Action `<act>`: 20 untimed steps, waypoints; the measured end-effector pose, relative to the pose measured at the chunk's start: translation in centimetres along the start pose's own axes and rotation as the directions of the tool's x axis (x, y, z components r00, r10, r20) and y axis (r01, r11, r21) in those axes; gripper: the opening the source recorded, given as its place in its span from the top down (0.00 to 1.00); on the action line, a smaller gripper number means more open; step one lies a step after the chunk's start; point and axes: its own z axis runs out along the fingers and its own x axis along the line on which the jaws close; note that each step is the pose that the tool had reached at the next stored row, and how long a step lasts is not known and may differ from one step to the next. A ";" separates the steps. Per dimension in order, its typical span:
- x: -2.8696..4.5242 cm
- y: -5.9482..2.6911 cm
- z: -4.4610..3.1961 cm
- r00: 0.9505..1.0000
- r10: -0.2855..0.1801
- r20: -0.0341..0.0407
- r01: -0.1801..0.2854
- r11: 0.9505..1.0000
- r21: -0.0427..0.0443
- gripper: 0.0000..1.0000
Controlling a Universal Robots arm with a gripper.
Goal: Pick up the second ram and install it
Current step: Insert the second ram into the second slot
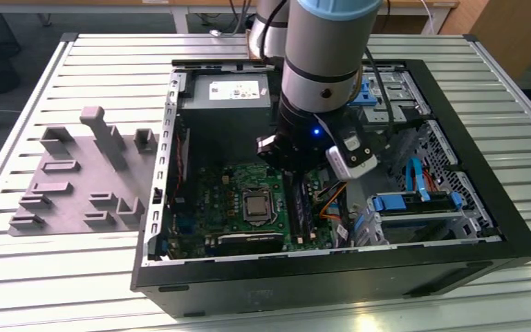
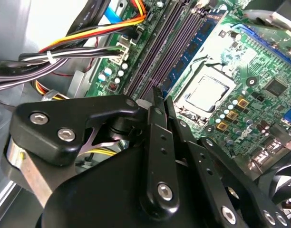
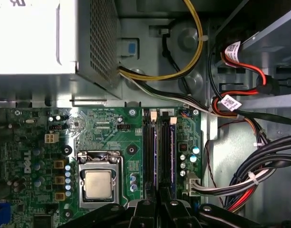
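Observation:
My gripper (image 1: 293,173) reaches down inside the open computer case, over the memory slots (image 3: 148,152) to the right of the processor socket in the exterior view. In both wrist views its fingers (image 2: 154,109) stand almost together. A thin dark strip runs on from the narrow gap between them along the slots. It looks like the second ram (image 3: 157,152) seen edge-on, gripped and standing in or just over a slot. Another stick with a blue edge (image 3: 172,147) sits in a neighbouring slot.
The grey plastic tray (image 1: 72,180) with upright pegs lies outside the case on the exterior view's left. The processor socket (image 3: 98,184) is beside the slots. Cable bundles (image 3: 250,180) run close on the other side. The power supply (image 1: 224,93) fills the case's far left corner.

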 end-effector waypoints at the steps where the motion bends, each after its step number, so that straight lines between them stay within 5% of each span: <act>1: 0.00 -0.04 0.11 1.000 0.000 0.000 0.000 1.000 0.000 0.86; 8: -0.23 -0.11 1.32 1.000 0.000 -0.006 0.000 1.000 0.000 0.86; 20: -0.23 -0.13 1.71 1.000 0.000 -0.006 0.000 1.000 0.000 0.86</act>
